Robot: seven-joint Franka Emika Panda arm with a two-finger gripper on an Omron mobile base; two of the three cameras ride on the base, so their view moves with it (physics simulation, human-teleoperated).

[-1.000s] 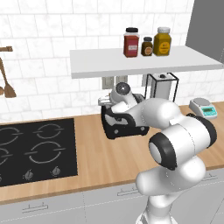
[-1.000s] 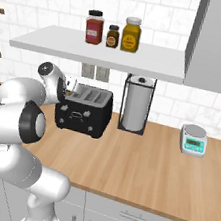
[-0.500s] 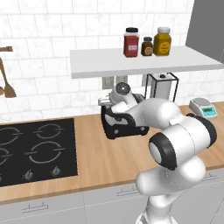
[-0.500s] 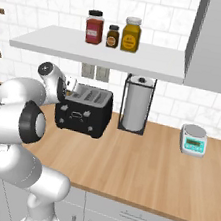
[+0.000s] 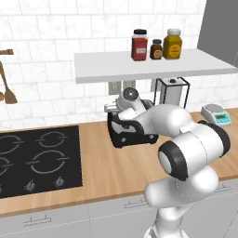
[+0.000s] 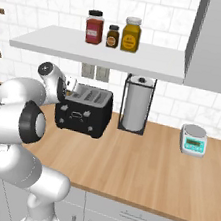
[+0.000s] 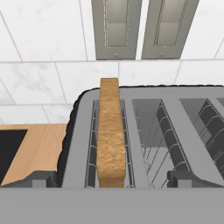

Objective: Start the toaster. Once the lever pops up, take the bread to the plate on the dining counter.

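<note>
We are hovering our gripper (image 7: 112, 178) just above the toaster (image 7: 144, 135), its two dark fingertips (image 7: 37, 179) spread wide on either side of the leftmost slot and clasping nothing. Between them the bread (image 7: 110, 135) is standing on edge in that slot, its crust rising well clear of the toaster's grey top, which we are reading as a slice sitting high and ready to be lifted rather than one pushed down to brown; whether the lever has been pressed and has popped we cannot tell, as it is not showing from here. From the right base view the black toaster (image 6: 83, 111) is sitting on the wood wall counter (image 6: 144, 163) with our white arm (image 6: 23, 114) reaching over its left end. Beside it a paper towel holder (image 6: 135, 106) is standing, and farther along a small kitchen scale (image 6: 194, 140). Above, three jars (image 6: 113, 31) are lining the white shelf (image 6: 106, 54). In our judgement the grasp, the lift and the whole carry to the plate on the dining counter are waiting to be done.
</note>
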